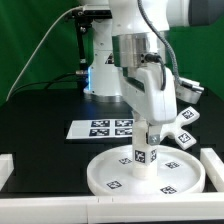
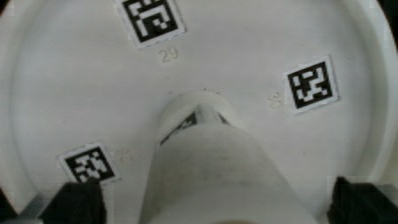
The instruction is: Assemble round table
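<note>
The large round disc lies on the black table near the front. The short cylinder leg stands upright on the disc's central hub, with tags on its side. My gripper is right above it, around the leg's upper end. In the wrist view the leg fills the middle, with the disc and its tags beyond. The two dark fingertips stand either side of the leg with pale gaps between, so the gripper looks open. The cross-shaped base lies to the exterior view's right.
The marker board lies flat behind the disc. A white rail borders the table on the exterior view's right, and another white edge sits at the left. The arm's base stands at the back.
</note>
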Robot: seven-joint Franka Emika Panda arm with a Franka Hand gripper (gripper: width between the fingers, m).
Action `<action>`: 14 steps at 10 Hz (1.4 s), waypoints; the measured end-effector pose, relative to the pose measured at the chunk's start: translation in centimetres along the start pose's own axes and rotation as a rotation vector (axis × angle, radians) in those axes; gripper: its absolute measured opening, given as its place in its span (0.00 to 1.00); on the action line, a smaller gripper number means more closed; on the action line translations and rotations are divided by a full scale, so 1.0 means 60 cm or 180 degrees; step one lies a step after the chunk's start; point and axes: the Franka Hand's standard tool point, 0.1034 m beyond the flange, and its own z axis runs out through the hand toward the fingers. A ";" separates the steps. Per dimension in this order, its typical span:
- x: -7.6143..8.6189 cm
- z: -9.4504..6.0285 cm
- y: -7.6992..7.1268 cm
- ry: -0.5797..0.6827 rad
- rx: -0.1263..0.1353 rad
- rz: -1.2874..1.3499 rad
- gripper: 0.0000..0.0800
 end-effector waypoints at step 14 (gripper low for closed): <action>-0.002 -0.006 -0.008 0.0117 -0.0223 -0.4672 0.81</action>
